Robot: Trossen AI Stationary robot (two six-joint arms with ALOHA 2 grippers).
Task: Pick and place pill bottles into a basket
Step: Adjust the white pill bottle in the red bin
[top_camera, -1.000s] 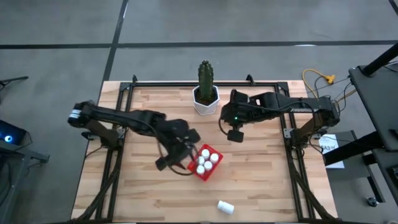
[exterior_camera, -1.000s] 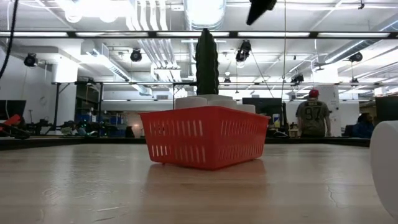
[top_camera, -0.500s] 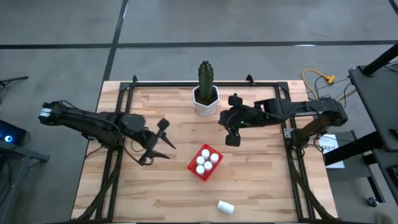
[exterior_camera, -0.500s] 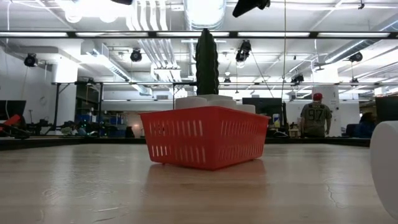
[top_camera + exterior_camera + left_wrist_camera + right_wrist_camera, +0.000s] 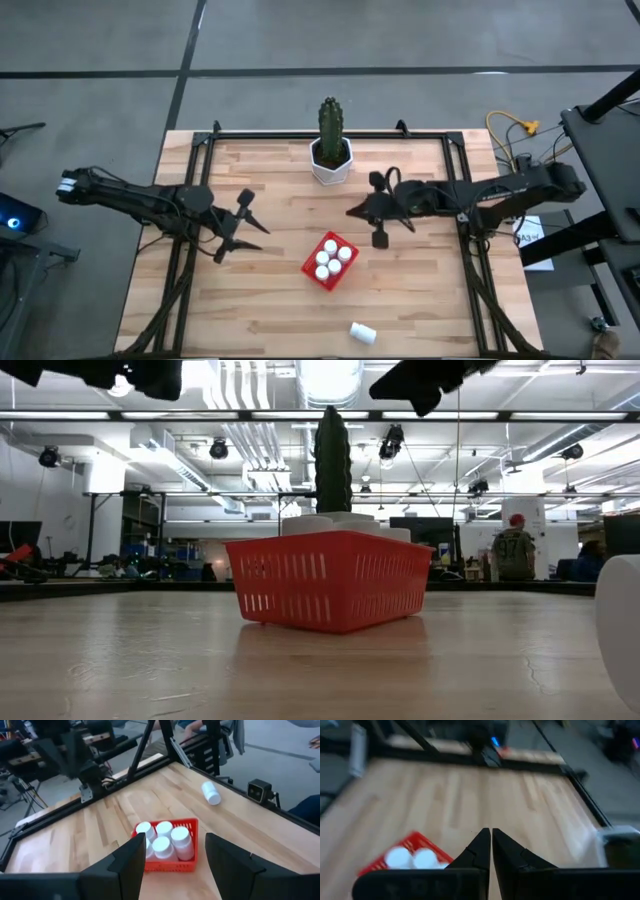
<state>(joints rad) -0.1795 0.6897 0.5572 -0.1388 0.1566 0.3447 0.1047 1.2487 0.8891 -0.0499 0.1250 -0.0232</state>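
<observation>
Five pill bottles (image 5: 331, 258) in basket (image 5: 311, 268) already, one bottle (image 5: 362, 332) lying loose at 6 o'clock, left gripper (image 5: 238, 224) jaws open, right gripper (image 5: 380, 208) jaws closed, empty.

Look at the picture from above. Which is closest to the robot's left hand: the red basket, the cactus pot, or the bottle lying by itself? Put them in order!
From the left hand, open at the table's left:
1. The red basket, mid-table, to its right.
2. The cactus pot, at the back edge, a little farther.
3. The lone pill bottle, on its side at the front edge, farthest.
</observation>
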